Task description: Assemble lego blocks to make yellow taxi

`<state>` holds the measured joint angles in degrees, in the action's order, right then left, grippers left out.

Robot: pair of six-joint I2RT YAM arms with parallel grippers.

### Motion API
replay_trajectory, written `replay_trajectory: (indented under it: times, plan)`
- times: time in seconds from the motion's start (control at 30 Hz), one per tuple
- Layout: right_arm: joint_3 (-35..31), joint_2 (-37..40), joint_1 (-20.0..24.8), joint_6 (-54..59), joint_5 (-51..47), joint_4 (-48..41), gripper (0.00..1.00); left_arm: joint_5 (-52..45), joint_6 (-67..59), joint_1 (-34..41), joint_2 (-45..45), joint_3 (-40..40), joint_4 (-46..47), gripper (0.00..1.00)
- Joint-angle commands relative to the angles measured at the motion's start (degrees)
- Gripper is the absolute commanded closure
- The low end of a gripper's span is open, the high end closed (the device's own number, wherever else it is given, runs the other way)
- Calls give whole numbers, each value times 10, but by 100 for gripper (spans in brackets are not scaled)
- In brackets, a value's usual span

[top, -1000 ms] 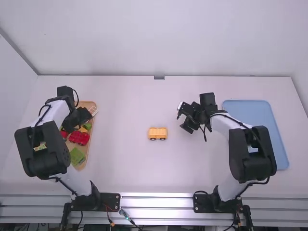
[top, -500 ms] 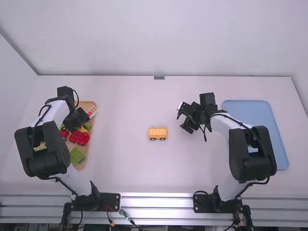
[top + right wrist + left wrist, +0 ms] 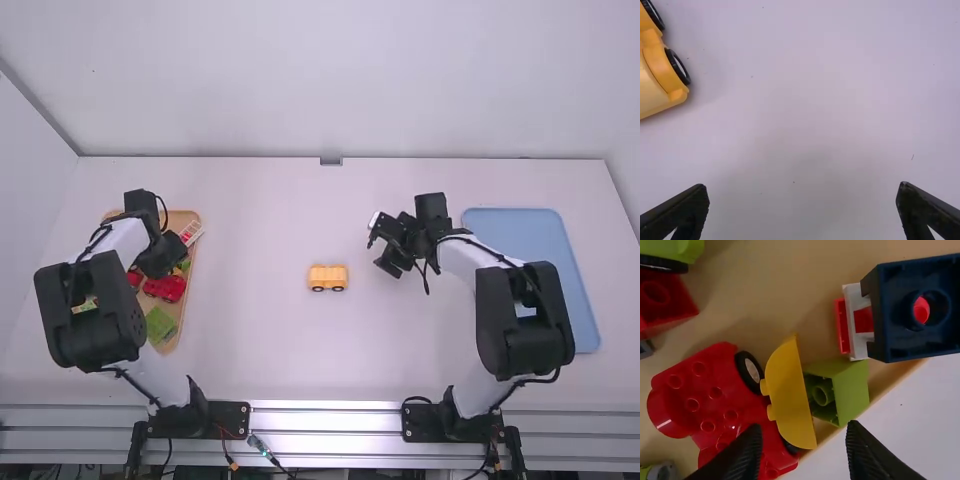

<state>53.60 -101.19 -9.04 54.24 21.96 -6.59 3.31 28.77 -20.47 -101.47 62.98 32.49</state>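
The yellow toy car (image 3: 328, 278) sits upright on the white table (image 3: 290, 365), between a wooden tray (image 3: 172, 341) to its left and a blue tray (image 3: 515, 225) to its right. Its long axis runs left to right, with one wheeled side turned toward the arms' bases; which end is the front I can't tell.

The wooden tray, well left of the yellow toy car, stretches its long axis away from the camera. It holds a red toy car (image 3: 715, 395), a yellow curved block (image 3: 790, 400), a green hollow block (image 3: 852, 390), a red block (image 3: 662, 300) and a green wheeled piece (image 3: 675, 250). The curved block's studs face the red toy car. A dark blue block (image 3: 882, 315) and a red-and-white piece (image 3: 857, 322) show at the tray's side nearer the yellow toy car.

The left gripper (image 3: 160, 257) is over the wooden tray, left of the yellow toy car and a bit farther off, angled down; its fingers are partly apart, closing.

The right gripper (image 3: 384, 246) is right of and slightly beyond the yellow toy car, above the table, its fingers spread wide, released. Its forearm (image 3: 474, 258) slants back toward its base, crossing in front of part of the blue tray.
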Motion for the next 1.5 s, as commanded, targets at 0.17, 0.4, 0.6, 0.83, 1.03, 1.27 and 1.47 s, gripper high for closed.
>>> replay_trajectory:
  times: [0.17, 0.4, 0.6, 0.83, 1.03, 1.27, 1.47]
  plan:
    - [7, 9, 0, 1, 8, -1, 1, 9, 4, -2, -6, -15, -5, 59]
    - [7, 9, 0, 1, 8, -2, 1, 50, 34, -2, -6, -30, -14, 61]
    - [7, 9, 0, 0, 8, -3, 1, 51, 28, -2, -6, -33, -27, 63]
    - [7, 9, 0, 0, 8, -3, 1, 42, 30, -2, -6, -34, -26, 66]
    - [6, 9, 0, 0, 8, -2, 1, 36, 30, -1, -6, -40, -35, 69]
    - [6, 8, 0, 1, 8, -1, 1, 36, 29, -3, -6, -57, -57, 70]
    - [6, 8, 0, 0, 12, -1, 1, 34, 29, 0, -6, -69, -72, 66]
